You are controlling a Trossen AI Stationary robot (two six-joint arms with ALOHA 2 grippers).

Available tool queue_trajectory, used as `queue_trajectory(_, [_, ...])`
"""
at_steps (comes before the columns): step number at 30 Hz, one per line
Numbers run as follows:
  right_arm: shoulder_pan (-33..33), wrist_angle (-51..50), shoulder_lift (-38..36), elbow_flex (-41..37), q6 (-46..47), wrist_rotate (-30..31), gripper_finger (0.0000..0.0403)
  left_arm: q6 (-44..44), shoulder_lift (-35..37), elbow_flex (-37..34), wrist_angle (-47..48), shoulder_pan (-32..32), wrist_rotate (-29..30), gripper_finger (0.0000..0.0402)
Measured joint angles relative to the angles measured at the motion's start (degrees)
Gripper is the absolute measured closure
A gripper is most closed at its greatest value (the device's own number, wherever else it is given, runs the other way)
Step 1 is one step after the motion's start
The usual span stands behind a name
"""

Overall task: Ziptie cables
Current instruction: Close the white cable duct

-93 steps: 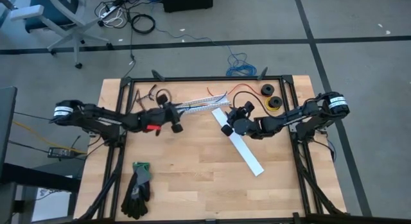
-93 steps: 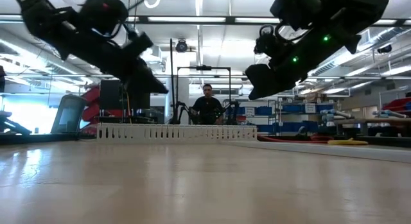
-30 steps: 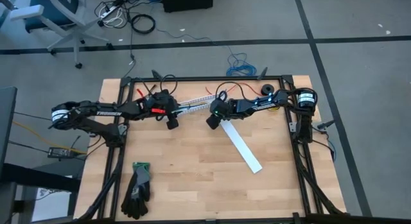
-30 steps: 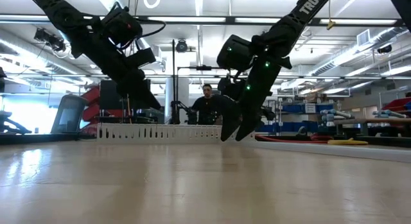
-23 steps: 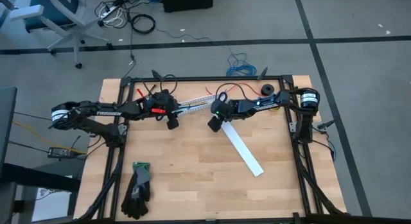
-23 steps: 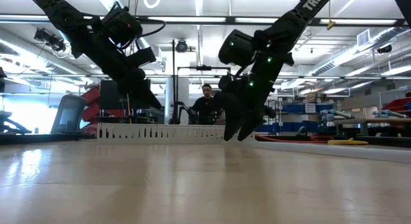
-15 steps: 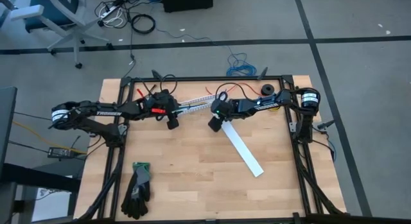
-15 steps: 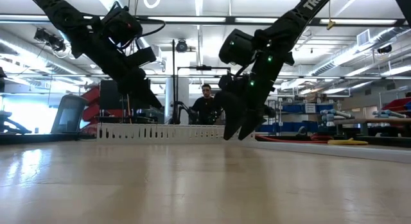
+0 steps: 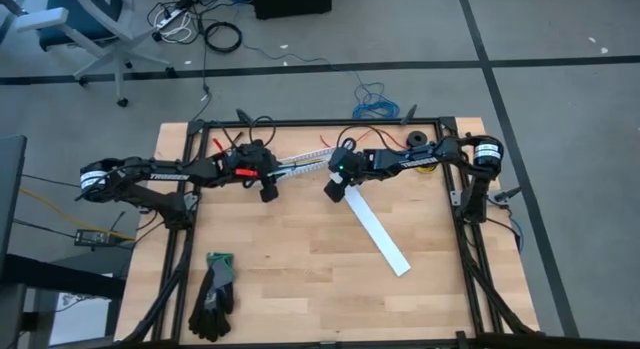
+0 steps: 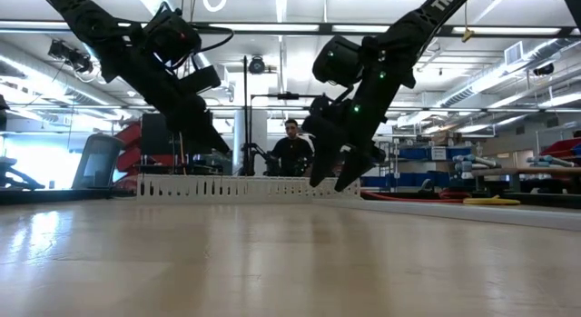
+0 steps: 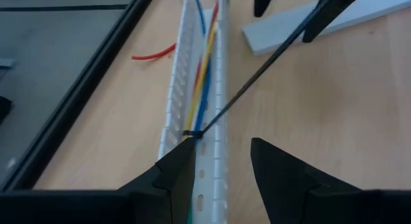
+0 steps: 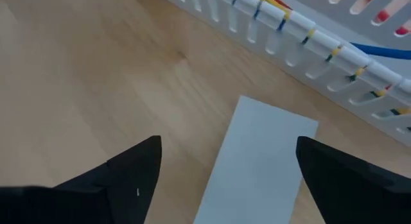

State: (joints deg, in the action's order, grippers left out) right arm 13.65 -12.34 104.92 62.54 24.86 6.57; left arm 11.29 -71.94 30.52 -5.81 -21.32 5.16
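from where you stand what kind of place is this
Probably a robotics lab or workshop: a wooden workbench in a black frame, shelving under ceiling strip lights, a person behind, cords across the floor.

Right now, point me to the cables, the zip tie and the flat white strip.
cables point(image 11: 201, 89): left wrist view, on the coloured wires lying inside the slotted channel.
zip tie point(image 11: 257, 76): left wrist view, on its long black tail.
flat white strip point(image 9: 378, 232): high view, mid-length of the strip.
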Motion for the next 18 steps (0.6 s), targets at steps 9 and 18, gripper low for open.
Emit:
queue_trajectory(9, [-0.11,-3.43,-1.23,0.02,2.04,2.63,0.0034,-0.60,0.00,0.00,0.10,0.00,-3.04,0.0241])
queue_trajectory(18, [-0.11,-10.80,-1.55,0.02,3.21,2.58,0.0008,-1.05,0.00,0.00,0.03,0.00,-3.00,0.0241])
